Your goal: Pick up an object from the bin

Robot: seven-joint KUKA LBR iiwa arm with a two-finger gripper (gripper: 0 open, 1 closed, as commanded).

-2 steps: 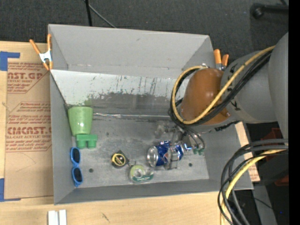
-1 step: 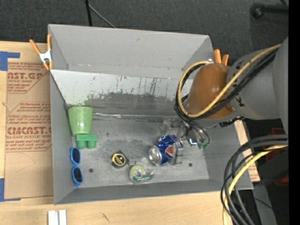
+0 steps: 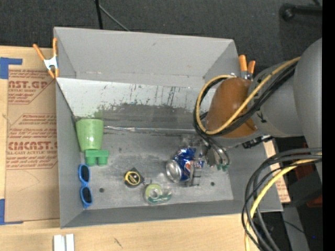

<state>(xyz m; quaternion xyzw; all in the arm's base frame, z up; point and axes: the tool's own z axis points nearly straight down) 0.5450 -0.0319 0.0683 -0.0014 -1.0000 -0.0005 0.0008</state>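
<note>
Toward 4 o'clock on the floor of the grey metal bin (image 3: pixel 146 61) lies a crushed drink can in blue and silver metal (image 3: pixel 182 166). It is dented and on its side, with its silver end turned to 8 o'clock and some red marking on its right flank.

The hand (image 3: pixel 207 163) sits low at the can's 3 o'clock, touching or just beside its right edge; which of the two cannot be told. Whether the hand is open or closed cannot be told either, and nothing is plainly seen in its hold. The arm comes in from 3 o'clock, with a rounded orange cover (image 3: pixel 233 109) above the hand and looped black-and-yellow cables (image 3: pixel 201 103) round it.

At the can's 7 o'clock, near it, lies a small clear and greenish round thing (image 3: pixel 157 193). A small round black-and-yellow disc (image 3: pixel 133 178) lies at the can's 9 o'clock. Well apart, at 9 o'clock in the bin, a light green plastic cup (image 3: pixel 89 134) lies by the left wall, with a darker green plastic block (image 3: pixel 97 157) just below it. Blue plastic sunglasses (image 3: pixel 84 184) lie at 8 o'clock against the same wall.
</note>
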